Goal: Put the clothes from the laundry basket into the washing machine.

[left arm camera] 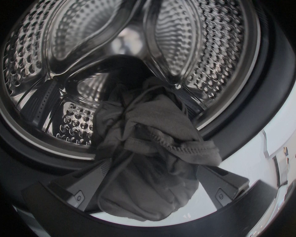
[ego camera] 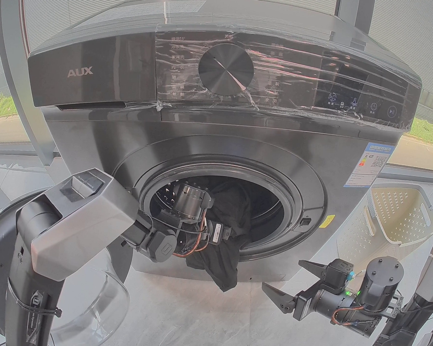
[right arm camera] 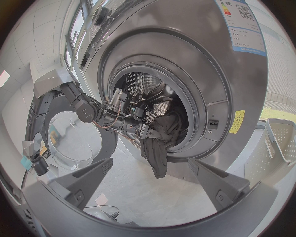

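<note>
The grey front-loading washing machine [ego camera: 219, 132] stands straight ahead, its round opening uncovered and the perforated steel drum [left arm camera: 200, 46] visible inside. Its glass-windowed door [ego camera: 92, 294] is swung fully open on the robot's left side, low beside the left arm. A cream perforated laundry basket [ego camera: 401, 219] sits just beside the machine on the robot's right, upright with its open mouth facing up.

A dark garment [ego camera: 223, 264] lies half in and half out of the washer: the upper part is bunched inside the drum mouth, while the rest is draped over the lower lip of the door seal and hangs down the front panel (its loose end dangles just below the opening).

The left hand [left arm camera: 155, 185] is at the drum mouth with its fingers [left arm camera: 88, 182] spread wide, the crumpled cloth sitting between them without being pinched. The right hand [ego camera: 283, 274] hovers low in front of the machine, to the right of the hanging cloth and well apart from it, its fingers wide open and holding nothing.
</note>
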Controlling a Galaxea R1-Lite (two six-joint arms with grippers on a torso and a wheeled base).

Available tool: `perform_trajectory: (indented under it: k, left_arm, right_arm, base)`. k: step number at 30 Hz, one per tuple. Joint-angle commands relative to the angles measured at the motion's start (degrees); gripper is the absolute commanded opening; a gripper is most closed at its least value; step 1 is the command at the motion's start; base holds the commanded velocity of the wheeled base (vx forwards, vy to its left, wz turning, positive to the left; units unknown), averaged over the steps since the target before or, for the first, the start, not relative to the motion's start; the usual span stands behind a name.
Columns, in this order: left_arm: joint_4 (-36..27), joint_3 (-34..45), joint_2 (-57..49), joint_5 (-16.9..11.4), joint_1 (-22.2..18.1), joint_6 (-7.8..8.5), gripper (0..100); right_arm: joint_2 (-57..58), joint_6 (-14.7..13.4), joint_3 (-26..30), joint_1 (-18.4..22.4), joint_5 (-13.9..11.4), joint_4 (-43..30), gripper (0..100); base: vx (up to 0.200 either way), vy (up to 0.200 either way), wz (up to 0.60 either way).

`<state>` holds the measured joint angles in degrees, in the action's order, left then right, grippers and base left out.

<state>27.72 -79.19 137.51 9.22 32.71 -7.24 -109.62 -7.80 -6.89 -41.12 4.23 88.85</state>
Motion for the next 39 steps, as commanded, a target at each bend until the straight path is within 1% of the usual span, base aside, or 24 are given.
perform_trajectory:
  k: [1,9,16,20,21,27,28,31,33,35,39]
  left_arm:
    - [-0.2,2.4,-1.8,-0.3,0.4,0.74,100]
    - [0.2,0.7,1.6,-0.2,0.6,1.00,100]
    - [1.8,-9.1,8.4,0.5,0.7,0.65,100]
    - [1.8,-12.5,10.8,0.6,0.6,0.56,100]
    - [1.8,-12.6,11.1,0.7,0.6,0.56,0]
    - [3.4,-14.6,12.0,0.9,0.3,0.12,0]
    - [3.8,-15.4,12.2,1.2,0.2,0.12,0]
    - [5.7,-19.9,13.1,3.8,-0.4,-1.02,0]
    - [6.4,-22.7,13.4,4.6,-1.2,-1.72,0]
    - [6.8,-25.2,13.5,5.3,-1.7,-2.16,0]
    - [6.9,-27.1,13.4,5.4,-2.3,-2.16,0]
  right_arm:
    - [0.0,0.0,0.0,-0.3,0.1,0.0,100]
    - [0.0,0.1,-0.1,-0.3,0.0,0.0,100]
    - [0.1,0.1,-0.1,-0.4,-0.1,0.0,100]
    - [0.2,0.2,-0.1,-0.3,-0.1,0.0,100]
    - [0.2,0.2,-0.1,-0.3,-0.2,0.0,100]
    - [-0.1,0.2,-0.4,-0.4,-0.3,0.0,100]
    - [-0.1,0.2,-0.4,-0.4,-0.3,0.0,100]
    - [-0.1,0.2,-0.4,-0.5,-0.3,0.0,100]
    - [-0.1,0.2,-0.4,-0.5,-0.3,0.0,100]
    - [-0.1,0.2,-0.4,-0.5,-0.3,0.0,100]
    - [-0.2,0.2,-0.4,-0.8,-0.3,0.0,100]
  base:
    - [0.000,0.000,0.00]
    - [0.000,0.000,0.00]
    - [0.000,0.000,0.00]
    - [0.000,0.000,0.00]
    - [0.000,0.000,0.00]
    - [0.000,0.000,0.00]
    - [0.000,0.000,0.00]
    - [0.000,0.000,0.00]
    - [0.000,0.000,0.00]
    - [0.000,0.000,0.00]
    - [0.000,0.000,0.00]
